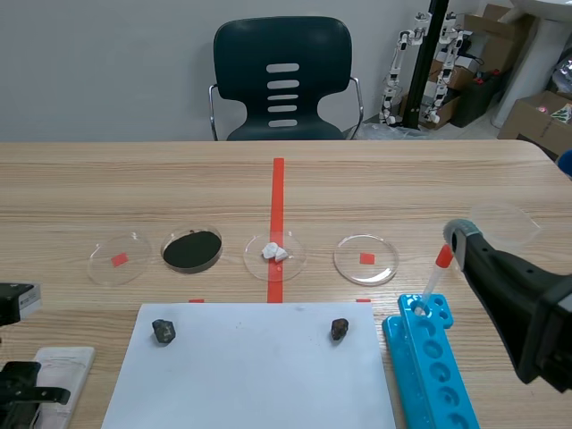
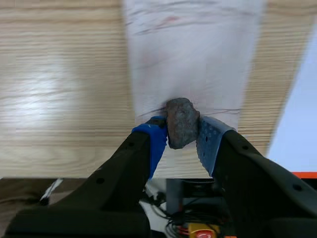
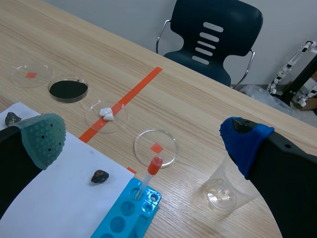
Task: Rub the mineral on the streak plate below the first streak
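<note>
Left claw point(image 2: 182, 134) clenched on a brownish mineral point(image 2: 182, 121) — stone down at the white streak plate point(image 2: 193, 64) on the wooden surface point(image 2: 59, 89), faint reddish streak point(image 2: 167, 22) farther ahead, right claw point(image 3: 144, 139) released — above the blue tube rack point(image 3: 126, 215)

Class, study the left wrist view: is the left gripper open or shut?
Shut on the mineral: the left gripper has its two blue pads pressed against it from both sides, over the white streak plate.
</note>
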Controlling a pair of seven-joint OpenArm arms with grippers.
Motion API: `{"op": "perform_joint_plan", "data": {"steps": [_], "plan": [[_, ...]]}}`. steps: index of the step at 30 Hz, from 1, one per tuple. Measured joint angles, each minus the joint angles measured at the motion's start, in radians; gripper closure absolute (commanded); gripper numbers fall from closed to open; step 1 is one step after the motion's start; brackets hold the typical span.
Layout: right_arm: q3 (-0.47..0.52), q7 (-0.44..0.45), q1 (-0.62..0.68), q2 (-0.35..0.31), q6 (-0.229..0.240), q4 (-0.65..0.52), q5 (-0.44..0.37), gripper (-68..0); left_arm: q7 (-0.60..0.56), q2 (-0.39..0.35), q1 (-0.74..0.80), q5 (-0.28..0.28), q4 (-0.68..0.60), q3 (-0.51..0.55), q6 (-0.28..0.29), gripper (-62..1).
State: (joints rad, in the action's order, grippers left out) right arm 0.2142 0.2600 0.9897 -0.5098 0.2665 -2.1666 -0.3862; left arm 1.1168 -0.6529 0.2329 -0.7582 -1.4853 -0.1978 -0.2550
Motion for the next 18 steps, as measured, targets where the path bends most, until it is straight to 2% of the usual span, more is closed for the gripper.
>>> {"op": "perform_joint_plan", "data": {"steps": [5, 7, 8, 16, 18], "plan": [[0.000, 0.000, 0.000, 0.000, 0.000, 0.000, 0.000, -67.9, -0.017, 0.003, 0.000, -0.042, 0.000, -0.001, 0.034, -11.3], [0.000, 0.000, 0.000, 0.000, 0.000, 0.000, 0.000, -67.9, -0.034, 0.008, 0.000, -0.107, 0.003, -0.003, 0.074, -11.3], [0.000, 0.000, 0.000, 0.000, 0.000, 0.000, 0.000, -67.9, -0.039, 0.016, 0.000, -0.119, 0.002, -0.009, 0.074, -11.3], [0.000, 0.000, 0.000, 0.000, 0.000, 0.000, 0.000, -67.9, -0.076, 0.027, 0.003, -0.113, 0.002, -0.013, 0.074, -11.3], [0.000, 0.000, 0.000, 0.000, 0.000, 0.000, 0.000, -67.9, -0.077, 0.026, 0.003, -0.089, -0.005, -0.013, 0.073, -11.3]]}}
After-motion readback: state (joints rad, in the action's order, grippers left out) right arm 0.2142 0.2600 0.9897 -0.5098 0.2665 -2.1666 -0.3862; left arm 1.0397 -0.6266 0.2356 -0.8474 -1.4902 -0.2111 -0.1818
